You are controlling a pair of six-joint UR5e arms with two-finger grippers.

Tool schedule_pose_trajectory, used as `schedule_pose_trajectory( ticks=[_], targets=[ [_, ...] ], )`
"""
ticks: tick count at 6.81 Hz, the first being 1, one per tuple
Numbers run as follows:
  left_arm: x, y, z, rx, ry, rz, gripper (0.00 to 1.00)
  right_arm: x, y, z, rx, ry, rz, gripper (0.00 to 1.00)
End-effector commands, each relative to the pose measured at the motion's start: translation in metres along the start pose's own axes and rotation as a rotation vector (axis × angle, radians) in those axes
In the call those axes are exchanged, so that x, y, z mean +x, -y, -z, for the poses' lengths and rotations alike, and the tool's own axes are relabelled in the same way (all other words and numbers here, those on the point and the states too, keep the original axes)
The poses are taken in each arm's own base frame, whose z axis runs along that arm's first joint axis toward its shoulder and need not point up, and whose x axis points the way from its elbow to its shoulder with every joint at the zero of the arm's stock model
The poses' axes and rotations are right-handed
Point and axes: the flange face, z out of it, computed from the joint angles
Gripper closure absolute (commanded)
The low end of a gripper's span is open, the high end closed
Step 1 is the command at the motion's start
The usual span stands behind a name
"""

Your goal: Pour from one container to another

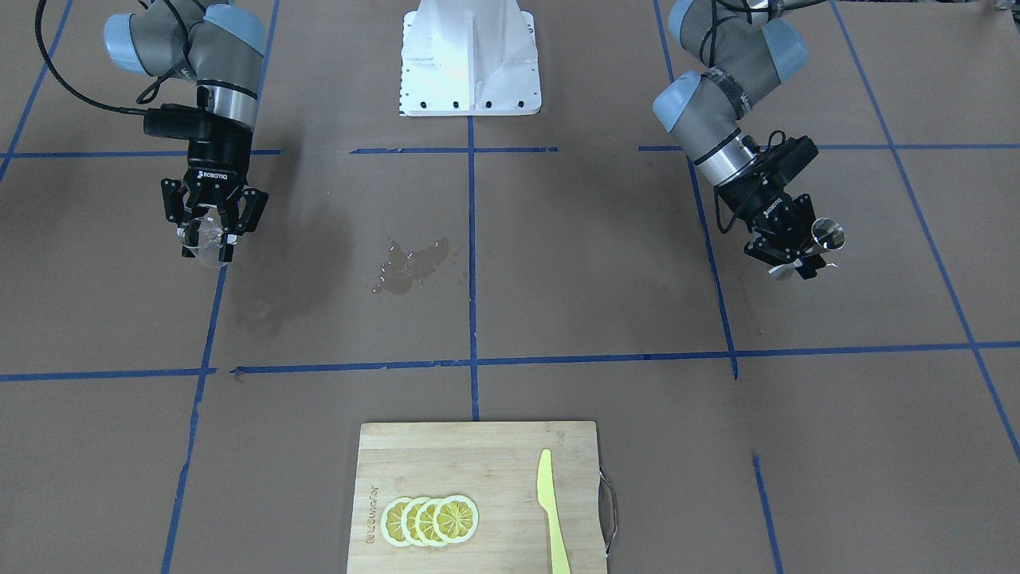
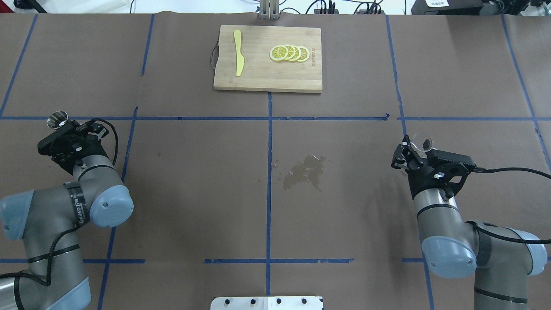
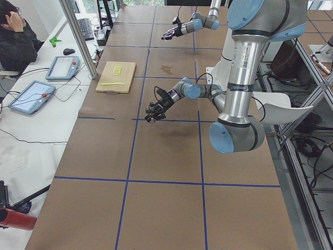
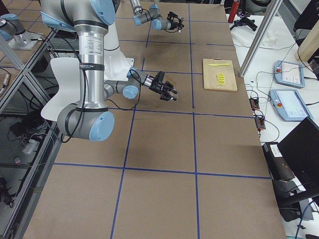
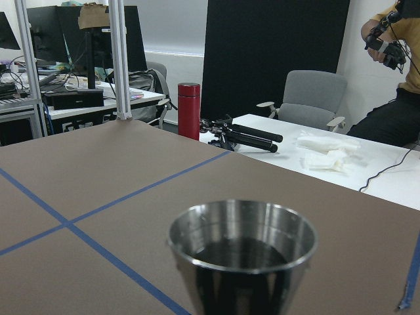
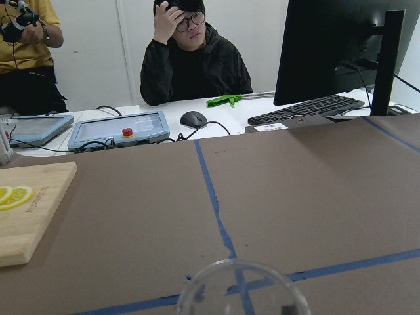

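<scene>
**Both vessels aloft, well apart; pour not begun**

Right gripper: fingers clenched on the small clear, colourless wide-rimmed cup, held above the brown paper table.

Left gripper: clamped on the small silvery hourglass steel jigger, also off the table, at the opposite side.

Handling (judgement):
- Cup is probably light and thin-walled, and slippery if wet. Hold around the wall below the rim, with modest squeeze.
- Jigger is stiff, smooth and heavier. The narrow waist is the natural hold, since the flaring cones should stop it sliding.

Contents:
- Jigger: the left wrist view shows something dark and glossy low in the upper cone. I cannot tell whether it is liquid or a reflection.
- Cup: only the rim shows in the right wrist view, and the table reads straight through it. No fill is evident.
- Wet splash patch lies on the paper between the arms.
</scene>
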Motion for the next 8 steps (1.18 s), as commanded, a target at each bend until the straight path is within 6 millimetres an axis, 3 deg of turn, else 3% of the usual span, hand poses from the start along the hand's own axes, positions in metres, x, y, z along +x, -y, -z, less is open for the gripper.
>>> schedule_pose_trajectory(
  ticks=[1,2,3,5,6,7,8],
  targets=[
    [-0.015,-0.047,0.005,0.010,0.019,-0.031,1.00,0.018,-0.007,0.001,0.003,-0.013,0.033,1.00],
    [-0.021,-0.061,0.007,0.012,0.023,-0.037,1.00,0.020,-0.008,0.001,0.003,-0.014,0.037,1.00],
    [-0.010,-0.072,0.017,0.012,0.023,-0.050,1.00,0.020,-0.008,0.001,0.001,-0.014,0.037,1.00],
    [-0.007,-0.071,0.018,0.014,0.025,-0.051,1.00,0.019,-0.006,0.002,0.001,-0.011,0.033,1.00],
    [-0.010,-0.071,0.016,0.018,0.030,-0.061,0.66,0.019,-0.006,0.002,0.001,-0.011,0.033,1.00],
    [-0.011,-0.072,0.015,0.019,0.033,-0.072,0.23,0.018,-0.005,0.003,0.002,-0.010,0.031,1.00],
    [-0.011,-0.072,0.015,0.021,0.036,-0.075,0.01,0.018,-0.005,0.003,0.002,-0.010,0.030,1.00]
  ],
)
